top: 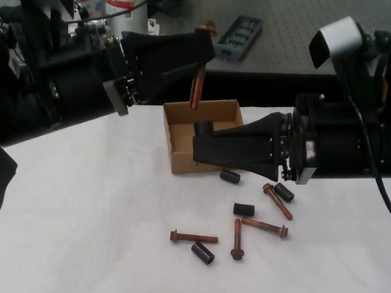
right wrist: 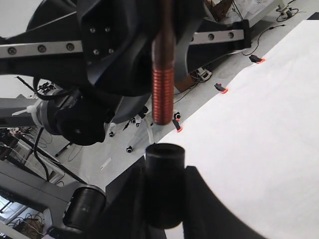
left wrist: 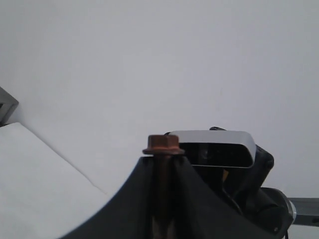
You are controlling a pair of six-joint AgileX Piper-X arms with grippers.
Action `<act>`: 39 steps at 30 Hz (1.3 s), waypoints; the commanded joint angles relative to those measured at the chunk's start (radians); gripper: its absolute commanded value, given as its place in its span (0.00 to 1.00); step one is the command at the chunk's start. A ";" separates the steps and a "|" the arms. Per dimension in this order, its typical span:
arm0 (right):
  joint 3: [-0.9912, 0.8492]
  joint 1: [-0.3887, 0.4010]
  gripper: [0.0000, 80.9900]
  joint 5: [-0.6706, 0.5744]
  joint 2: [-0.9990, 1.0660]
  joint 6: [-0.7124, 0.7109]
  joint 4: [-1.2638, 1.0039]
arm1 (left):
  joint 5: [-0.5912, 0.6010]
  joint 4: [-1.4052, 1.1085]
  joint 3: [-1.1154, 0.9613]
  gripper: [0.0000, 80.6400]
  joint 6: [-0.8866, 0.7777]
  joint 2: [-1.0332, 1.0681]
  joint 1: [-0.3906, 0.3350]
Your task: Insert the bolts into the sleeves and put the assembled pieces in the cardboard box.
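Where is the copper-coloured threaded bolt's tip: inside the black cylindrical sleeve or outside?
Outside. The bolt, upright in the left gripper, ends above the sleeve in the right gripper; a gap shows.

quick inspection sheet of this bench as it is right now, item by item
surface: white sheet, flat.
job's things: cardboard box open, its inside partly hidden by the right arm; held bolt upright, threads down, just above the held sleeve, not yet in it; four loose bolts and four loose sleeves lie on the sheet in front of the box.
clutter: grey slotted tray on the bench behind.
grippers: left jaws shut on the bolt below its head; right jaws shut on the sleeve.
cables: black cable along the right arm.
surroundings: perforated bench top beyond the sheet.
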 commanded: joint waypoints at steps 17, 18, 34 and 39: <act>-0.003 0.002 0.03 -0.019 0.001 0.020 -0.078 | 0.013 -0.035 -0.003 0.01 -0.057 -0.015 -0.001; -0.003 0.002 0.03 -0.019 0.001 0.020 -0.078 | 0.013 -0.035 -0.003 0.01 -0.064 -0.015 -0.001; -0.003 0.002 0.03 -0.037 0.001 0.045 -0.106 | 0.013 -0.035 -0.003 0.01 -0.063 -0.015 -0.048; -0.003 0.000 0.03 0.008 0.001 0.050 -0.106 | 0.011 -0.035 -0.003 0.01 -0.033 -0.015 -0.045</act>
